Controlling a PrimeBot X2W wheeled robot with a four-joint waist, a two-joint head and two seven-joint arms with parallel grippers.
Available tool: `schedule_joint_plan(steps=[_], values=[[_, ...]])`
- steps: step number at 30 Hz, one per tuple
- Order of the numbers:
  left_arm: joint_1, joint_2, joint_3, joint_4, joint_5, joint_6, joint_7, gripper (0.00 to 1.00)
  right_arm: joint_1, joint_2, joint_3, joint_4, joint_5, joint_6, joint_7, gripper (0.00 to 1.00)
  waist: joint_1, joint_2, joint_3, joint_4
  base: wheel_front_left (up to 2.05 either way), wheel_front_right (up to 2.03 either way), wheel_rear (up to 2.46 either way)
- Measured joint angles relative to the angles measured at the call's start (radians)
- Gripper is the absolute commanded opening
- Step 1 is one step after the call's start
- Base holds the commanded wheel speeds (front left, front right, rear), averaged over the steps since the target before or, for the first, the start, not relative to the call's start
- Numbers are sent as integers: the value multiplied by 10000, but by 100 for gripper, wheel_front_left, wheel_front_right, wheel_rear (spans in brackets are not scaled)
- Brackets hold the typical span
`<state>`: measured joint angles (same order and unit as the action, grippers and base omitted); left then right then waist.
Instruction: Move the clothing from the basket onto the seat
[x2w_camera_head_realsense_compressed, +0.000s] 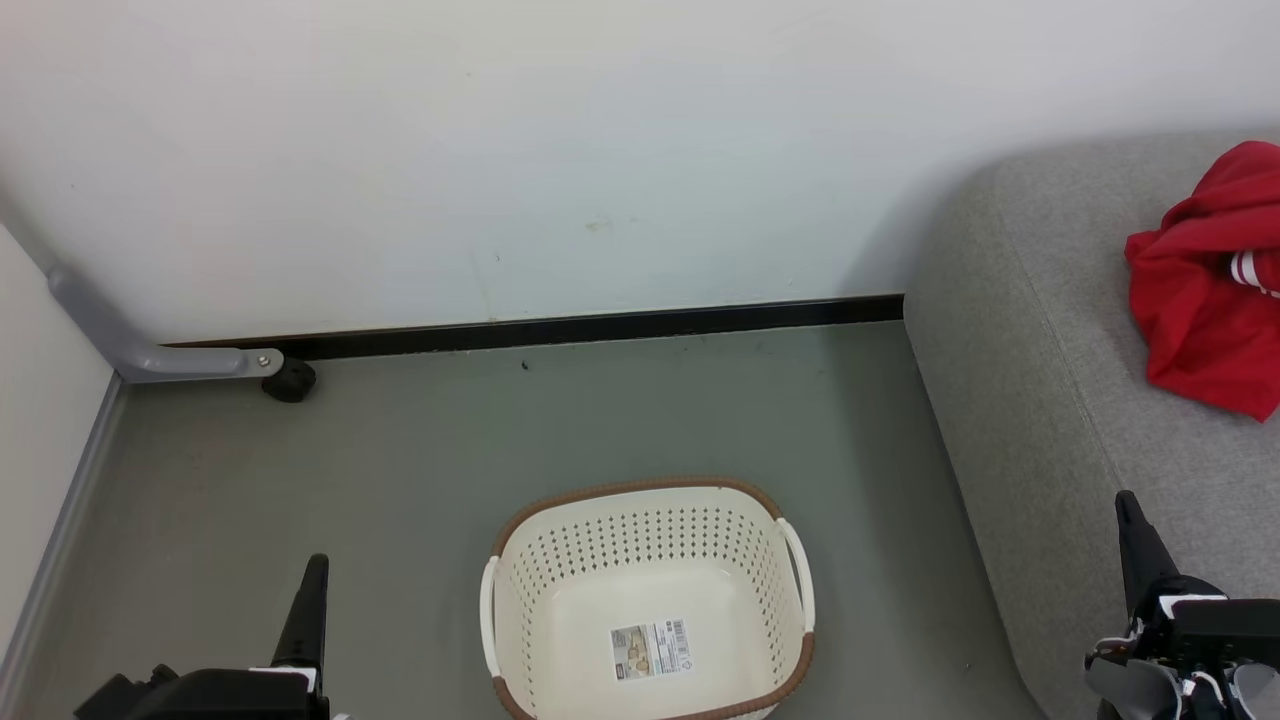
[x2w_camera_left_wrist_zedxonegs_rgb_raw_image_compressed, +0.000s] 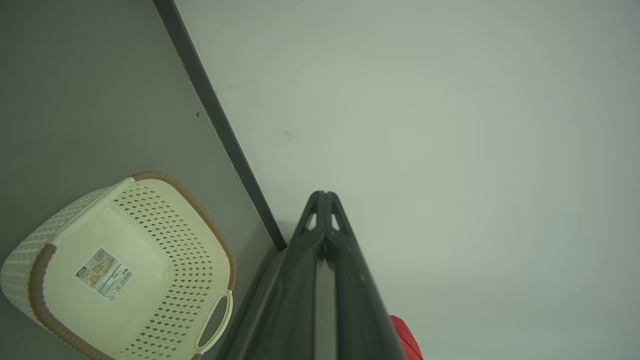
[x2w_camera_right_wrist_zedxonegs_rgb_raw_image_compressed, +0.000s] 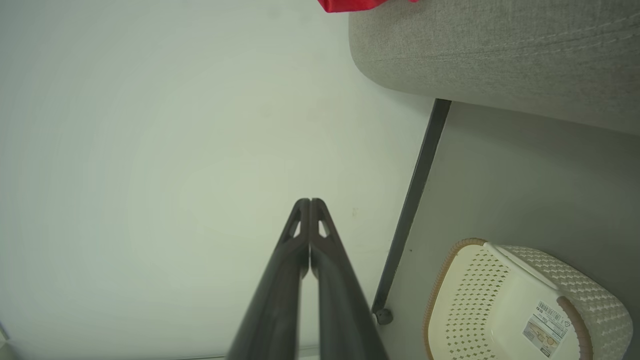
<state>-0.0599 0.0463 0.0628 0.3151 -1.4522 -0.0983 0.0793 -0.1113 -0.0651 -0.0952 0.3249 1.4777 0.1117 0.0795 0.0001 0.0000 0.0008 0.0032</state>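
Since basket (x2w_camera_head_realsense_compressed: 640, 540) is sitting empty and clothing (x2w_camera_head_realsense_compressed: 1205, 300) is lying on seat (x2w_camera_head_realsense_compressed: 1040, 330), left gripper (x2w_camera_head_realsense_compressed: 317, 562) and right gripper (x2w_camera_head_realsense_compressed: 1127, 500) are hanging clenched on nothing, so it's looking done; best just parking arms clear.

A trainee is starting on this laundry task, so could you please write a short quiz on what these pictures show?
1. True or false: the basket holds the red clothing.
2. What lies on the bottom of the basket? A) a label sticker B) a sock C) a ball
3. Fill in: the fingers of the left gripper and the right gripper are ____ (open or shut).

Key
1. False: the red clothing lies on the seat.
2. A
3. shut
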Motion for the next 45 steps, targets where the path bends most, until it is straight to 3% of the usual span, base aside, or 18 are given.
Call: schedule_joint_plan(steps=[10, 45], values=[[-127, -38, 232, -81, -1302, -232, 341, 0, 39, 192, -403, -169, 1149, 44, 337, 0, 0, 0, 9, -33, 0, 0, 0], [-157, -58, 238, -117, -1306, -253, 341, 0, 48, 209, -426, -198, 1162, 44, 336, 0, 0, 0, 11, -32, 0, 0, 0]])
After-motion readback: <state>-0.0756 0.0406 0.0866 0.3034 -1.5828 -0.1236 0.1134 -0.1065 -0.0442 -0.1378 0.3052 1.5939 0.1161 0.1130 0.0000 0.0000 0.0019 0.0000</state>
